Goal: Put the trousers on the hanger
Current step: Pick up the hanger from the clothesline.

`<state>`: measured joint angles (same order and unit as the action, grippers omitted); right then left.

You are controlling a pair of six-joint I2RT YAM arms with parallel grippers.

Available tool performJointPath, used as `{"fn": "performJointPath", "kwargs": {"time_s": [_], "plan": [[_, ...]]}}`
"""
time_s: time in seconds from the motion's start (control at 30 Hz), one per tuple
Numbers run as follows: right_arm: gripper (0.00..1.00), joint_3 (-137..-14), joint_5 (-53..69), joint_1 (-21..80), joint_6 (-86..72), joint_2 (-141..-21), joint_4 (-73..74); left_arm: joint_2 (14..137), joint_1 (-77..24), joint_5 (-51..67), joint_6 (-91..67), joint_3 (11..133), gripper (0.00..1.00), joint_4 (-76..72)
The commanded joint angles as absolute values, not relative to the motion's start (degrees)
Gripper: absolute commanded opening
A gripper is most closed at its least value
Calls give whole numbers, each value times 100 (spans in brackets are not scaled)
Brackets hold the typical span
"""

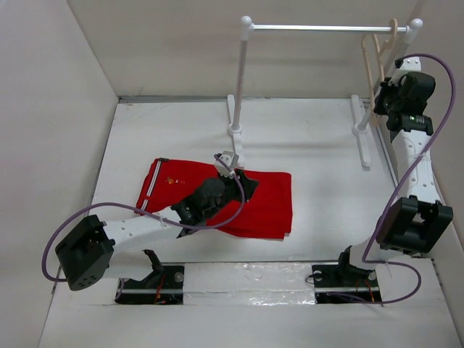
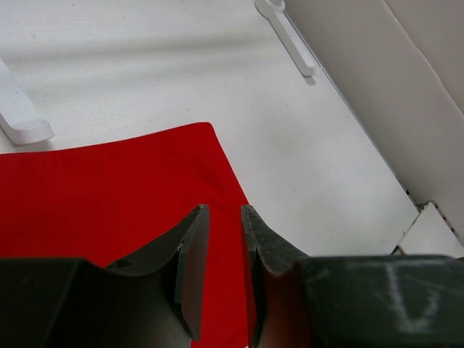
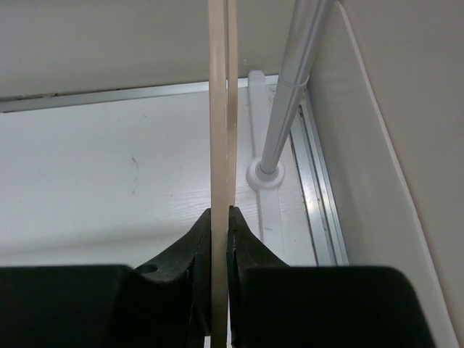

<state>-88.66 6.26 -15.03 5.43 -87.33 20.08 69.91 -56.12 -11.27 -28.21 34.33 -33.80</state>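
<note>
**Right pincer clamps the hanger; left pincer sits over the trousers**

The right pincer (image 3: 220, 214) is closed on the hanger (image 3: 220, 109). Both fingers press against a slim beige bar that runs straight up and away from them. The hanger hangs by its hook on the rail stand (image 1: 326, 29). One white post of that stand rises just to the right of this pincer, and its foot rests on the bench (image 1: 312, 145) beyond.

The left pincer (image 2: 223, 214) is open only a little, with a narrow gap between its fingers and nothing held in it. The trousers (image 2: 109, 181) lie flat on the bench directly beneath it and spread out to its left. Their right-hand edge passes under the gap, and red cloth shows through it. The fingertips do not touch the cloth. To the right of this pincer and ahead of it the bench is bare white, with a foot of the rail stand farther off.

The trousers and the hanger are well apart.
</note>
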Motion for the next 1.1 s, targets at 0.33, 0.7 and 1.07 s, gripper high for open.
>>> {"fn": "performJointPath", "kwargs": {"time_s": [0.33, 0.7, 1.07], "plan": [[0, -8192, 915, -1547, 114, -7603, 274, 7294, -5546, -1072, -3067, 3542, 35, -3683], [0, -6638, 888, -1380, -139, -6821, 44, 7541, -5668, -668, -3006, 3700, 36, -3955], [0, -4651, 379, -520, -105, -5626, -211, 7918, -5854, -668, -2971, 5096, 38, -3359]]}}
